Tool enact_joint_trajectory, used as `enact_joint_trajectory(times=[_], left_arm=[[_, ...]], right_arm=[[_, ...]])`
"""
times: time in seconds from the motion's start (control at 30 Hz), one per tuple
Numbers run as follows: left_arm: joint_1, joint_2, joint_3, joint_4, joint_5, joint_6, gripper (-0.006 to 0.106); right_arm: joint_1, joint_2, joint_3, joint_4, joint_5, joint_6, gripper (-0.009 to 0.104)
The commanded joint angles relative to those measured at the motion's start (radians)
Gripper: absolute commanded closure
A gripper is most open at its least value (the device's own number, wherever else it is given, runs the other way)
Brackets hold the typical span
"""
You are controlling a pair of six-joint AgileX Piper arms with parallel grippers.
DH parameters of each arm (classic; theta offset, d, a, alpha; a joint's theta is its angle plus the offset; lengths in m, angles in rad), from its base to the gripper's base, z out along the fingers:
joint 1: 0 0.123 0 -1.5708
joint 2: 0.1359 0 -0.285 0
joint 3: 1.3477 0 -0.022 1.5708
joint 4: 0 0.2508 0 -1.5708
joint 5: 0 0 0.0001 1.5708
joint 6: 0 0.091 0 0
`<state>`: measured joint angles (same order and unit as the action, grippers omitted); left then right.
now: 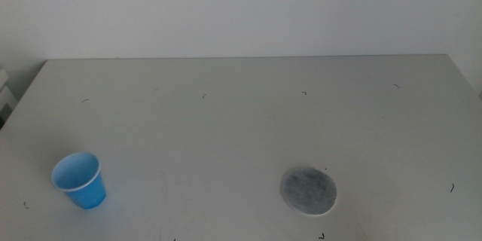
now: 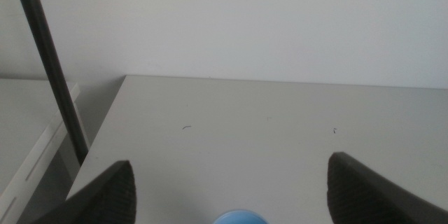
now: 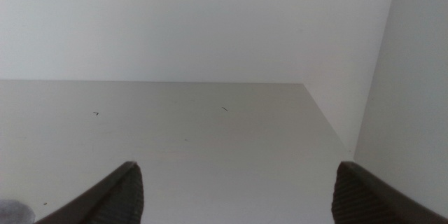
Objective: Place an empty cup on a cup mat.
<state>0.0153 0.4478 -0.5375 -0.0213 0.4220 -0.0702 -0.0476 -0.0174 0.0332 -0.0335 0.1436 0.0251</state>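
Note:
The blue cup point(image 1: 79, 180) stands upright and empty at the table's front left in the middle view. Its rim shows between my left jaws in the left wrist view point(image 2: 239, 218). The grey cup mat point(image 1: 309, 191) lies flat at the front, right of centre, apart from the cup. A sliver of the mat point(image 3: 14, 213) shows in the right wrist view. My left gripper point(image 2: 231, 189) is open, held back from the cup. My right gripper point(image 3: 238, 192) is open and empty. Neither arm shows in the middle view.
The table point(image 1: 241, 113) is pale grey with a few small dark specks. A white wall runs behind it. A dark pole point(image 2: 52, 70) stands off the table's left edge in the left wrist view. The table's right edge point(image 3: 329, 122) meets a wall.

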Motion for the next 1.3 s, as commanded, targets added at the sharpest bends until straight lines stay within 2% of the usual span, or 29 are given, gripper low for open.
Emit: enact_joint_trajectory(times=[0.0,0.37,0.77,1.27], left_arm=[[-0.008,0.078,-0.13,-0.011,0.031,-0.01,-0.005],[-0.008,0.381,-0.498,-0.011,0.413,-0.01,-0.005],[-0.008,0.478,-0.517,-0.012,0.589,-0.01,-0.005],[-0.004,0.515,-0.52,0.009,0.609,-0.009,-0.005]], right_arm=[[-0.001,-0.019,-0.012,-0.009,-0.078,-0.008,0.001],[-0.001,-0.019,-0.012,-0.009,-0.078,-0.008,0.001],[-0.001,-0.019,-0.012,-0.009,-0.078,-0.008,0.001],[-0.001,-0.019,-0.012,-0.009,-0.078,-0.008,0.001]])
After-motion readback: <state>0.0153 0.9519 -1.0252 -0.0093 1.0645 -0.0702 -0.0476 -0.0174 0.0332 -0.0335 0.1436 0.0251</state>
